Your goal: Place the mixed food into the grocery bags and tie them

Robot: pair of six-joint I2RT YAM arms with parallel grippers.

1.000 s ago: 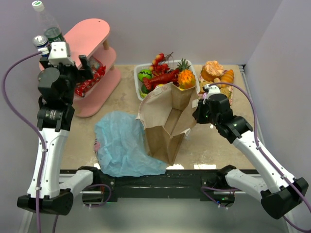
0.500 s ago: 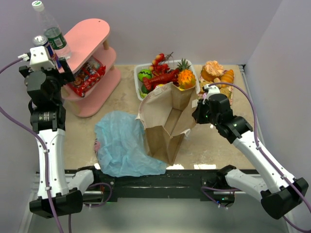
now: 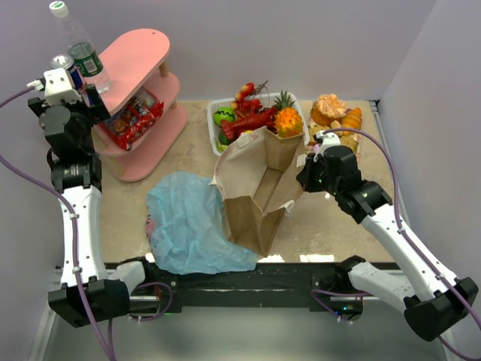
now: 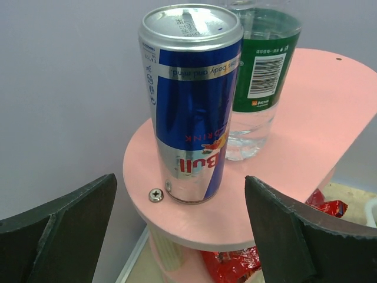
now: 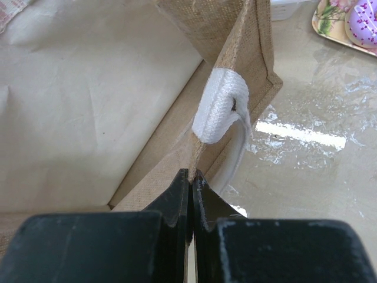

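Swinging sideways, the left gripper (image 4: 179, 188) now faces the blue can (image 4: 191, 100) on the pink shelf (image 4: 306, 135), jaws wide apart and empty on either side of it, so a pick looks imminent. The can is a smooth, glossy metal cylinder, standing upright beside the clear bottle (image 4: 262, 65). The right gripper (image 5: 191, 177) pinches the stiff brown burlap bag (image 5: 76, 106) by its rim, near the woven white handle (image 5: 219, 106).

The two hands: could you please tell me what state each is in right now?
Left hand: open around the blue can, not touching it.
Right hand: closed on the rim of the brown burlap bag.
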